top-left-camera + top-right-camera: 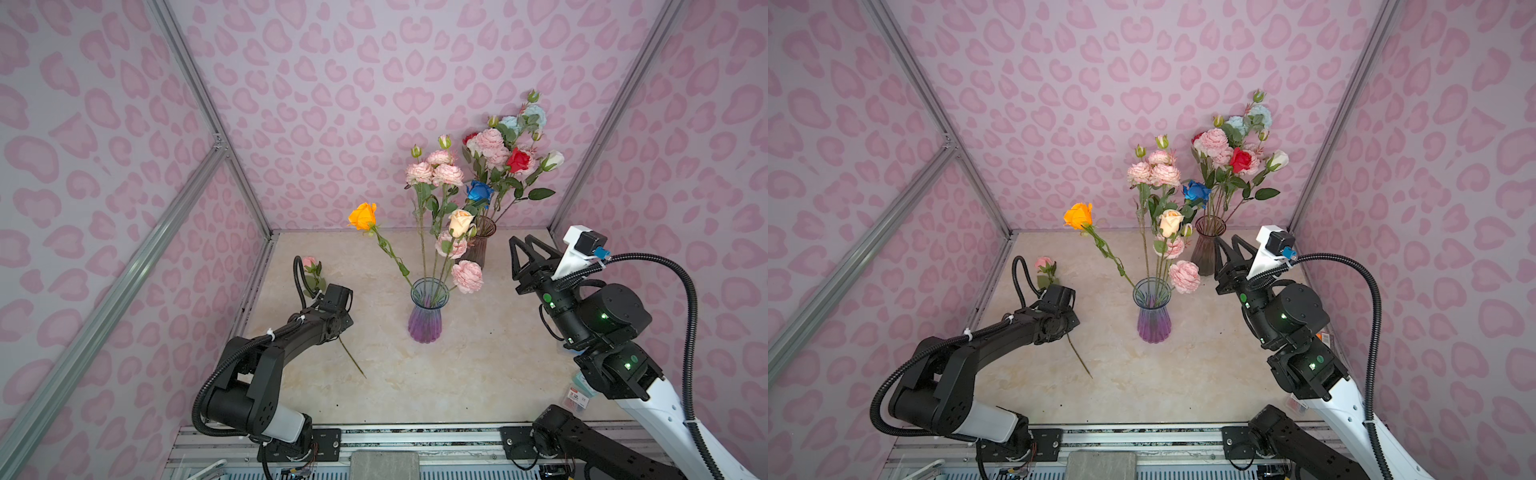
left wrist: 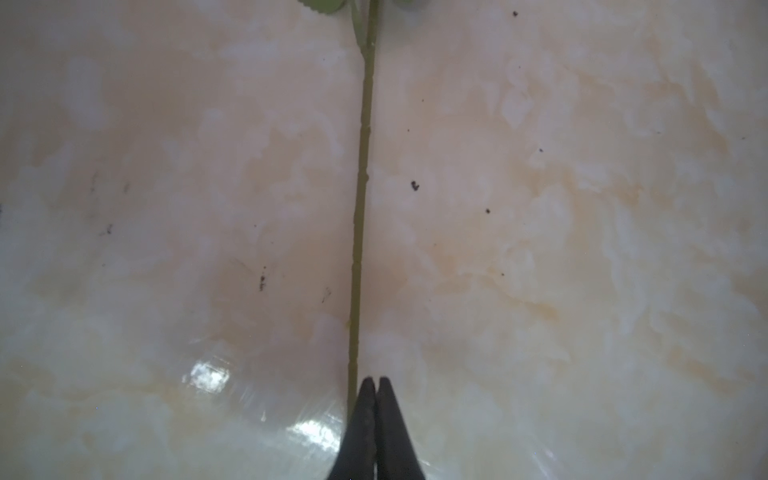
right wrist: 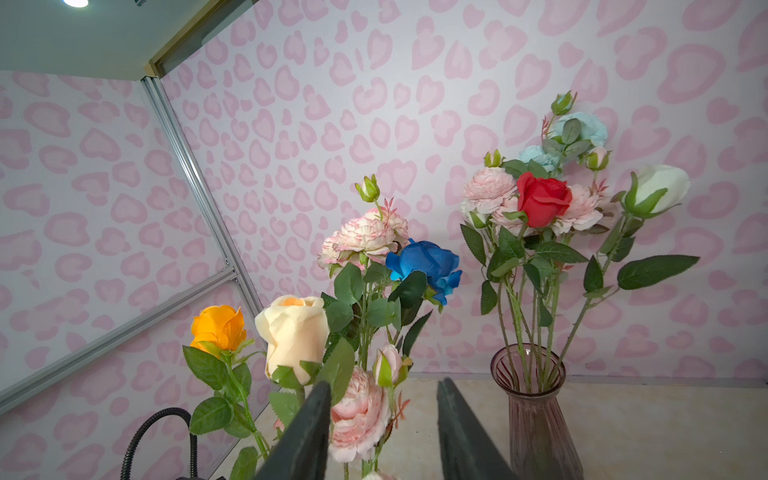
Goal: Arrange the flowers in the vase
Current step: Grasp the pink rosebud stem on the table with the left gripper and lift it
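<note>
Your left gripper [image 2: 376, 380] is closed, left of the purple vase [image 1: 424, 320]; the stem [image 2: 360, 208] of the pink rose [image 1: 309, 262] runs just beside one finger [image 2: 361, 415] and vanishes behind it, so you cannot tell if it is pinched, and only the wrist view shows this. That vase holds an orange rose [image 1: 363, 216], a cream rose [image 1: 460, 222] and pink sprays [image 1: 434, 172]; the brown vase [image 1: 481, 245] behind it holds a red rose [image 1: 518, 160]. Your right gripper [image 3: 384, 384], right of the purple vase, gapes empty.
</note>
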You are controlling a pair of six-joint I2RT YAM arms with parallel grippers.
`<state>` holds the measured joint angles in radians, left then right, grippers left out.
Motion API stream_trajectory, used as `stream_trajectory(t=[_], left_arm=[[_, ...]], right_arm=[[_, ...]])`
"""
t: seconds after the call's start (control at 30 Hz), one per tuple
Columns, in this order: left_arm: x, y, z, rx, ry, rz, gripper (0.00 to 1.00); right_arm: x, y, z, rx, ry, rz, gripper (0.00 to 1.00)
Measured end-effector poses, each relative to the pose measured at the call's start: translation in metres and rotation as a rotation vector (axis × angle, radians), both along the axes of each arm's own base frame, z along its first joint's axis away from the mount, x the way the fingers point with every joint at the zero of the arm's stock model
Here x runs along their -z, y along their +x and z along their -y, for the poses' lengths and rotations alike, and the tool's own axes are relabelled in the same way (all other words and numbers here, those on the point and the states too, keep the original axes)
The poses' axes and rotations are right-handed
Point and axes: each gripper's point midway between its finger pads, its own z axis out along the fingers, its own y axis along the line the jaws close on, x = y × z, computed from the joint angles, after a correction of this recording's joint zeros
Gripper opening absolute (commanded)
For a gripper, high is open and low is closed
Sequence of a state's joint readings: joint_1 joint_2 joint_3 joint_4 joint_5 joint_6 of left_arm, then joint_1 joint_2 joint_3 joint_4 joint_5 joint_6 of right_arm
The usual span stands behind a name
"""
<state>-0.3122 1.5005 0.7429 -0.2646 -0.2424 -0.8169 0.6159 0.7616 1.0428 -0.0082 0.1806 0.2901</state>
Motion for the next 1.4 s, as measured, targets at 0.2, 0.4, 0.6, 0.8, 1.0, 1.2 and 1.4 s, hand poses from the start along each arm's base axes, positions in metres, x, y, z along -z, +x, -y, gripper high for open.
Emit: stream_trajectory(t=[0.2,0.4,0.6,0.8,1.0,1.2,1.4], left_arm=[[-0.014,0.001,0.0,0.006,-0.008,0.041,0.33],[-0.001,-0.007,-0.001,0.004,-0.004,0.003,0.31],[0.017,-0.012,-0.002,0.001,0.003,-0.049,0.15],[0.017,-0.008,-0.001,0.002,0.003,-0.041,0.03],[-0.044,0.004,0.0,0.021,-0.018,0.133,0.03],[-0.165,-0.001,-0.007,0.042,-0.041,0.511,0.03],[-0.277,-0.033,-0.005,0.154,-0.078,0.898,0.03]], right_arm=[[-0.001,-0.004,0.003,-0.002,0.014,0.005,0.44],[0.006,-0.003,0.002,-0.004,0.018,-0.009,0.43],[0.008,-0.005,0.003,-0.006,0.026,-0.013,0.43],[0.008,-0.005,0.004,-0.003,0.027,-0.013,0.44],[0.011,-0.001,0.0,-0.009,0.017,-0.026,0.43],[0.022,0.008,-0.016,-0.056,-0.006,-0.059,0.43],[0.02,0.01,-0.038,-0.154,-0.012,-0.067,0.49]])
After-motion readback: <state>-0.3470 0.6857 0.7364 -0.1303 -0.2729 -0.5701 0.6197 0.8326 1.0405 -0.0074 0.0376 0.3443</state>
